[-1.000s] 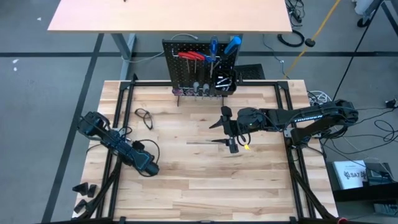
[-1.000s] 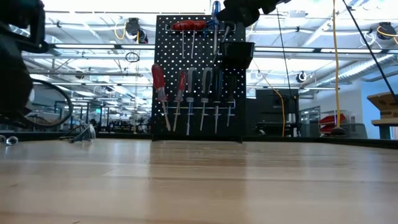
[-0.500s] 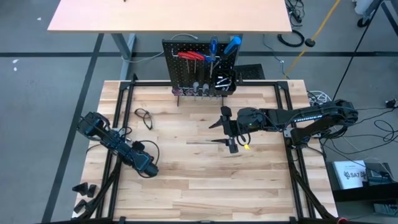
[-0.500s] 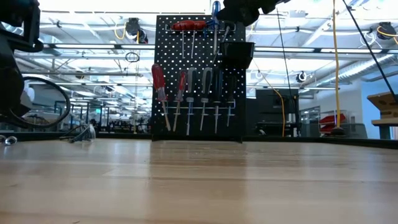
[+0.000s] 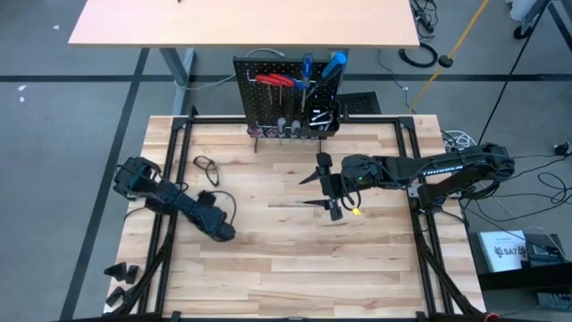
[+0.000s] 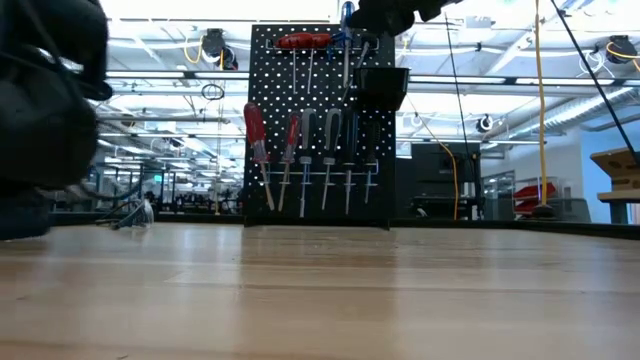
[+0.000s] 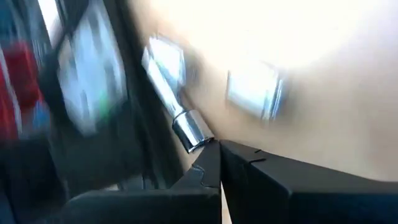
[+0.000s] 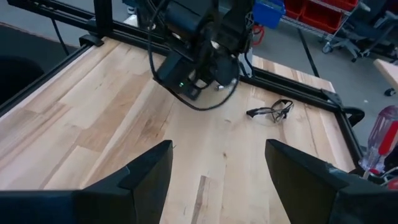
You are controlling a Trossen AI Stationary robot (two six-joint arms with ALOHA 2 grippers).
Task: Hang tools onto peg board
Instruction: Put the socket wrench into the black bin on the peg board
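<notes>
Tools left: under the right claw (image 5: 330, 191) — spread wide, just in front of the peg board (image 5: 288, 108) — none lie on the worktop (image 5: 295, 268). Glasses (image 5: 207, 167) lie off to the board's left, near the left claw (image 5: 225, 234), pressed together. Most screwdrivers and hex keys hang already.

A pale wooden slatted tabletop (image 5: 295, 268) sat within a black metal frame (image 5: 427, 259). A tan desk (image 5: 241, 22) stood beyond it.
</notes>
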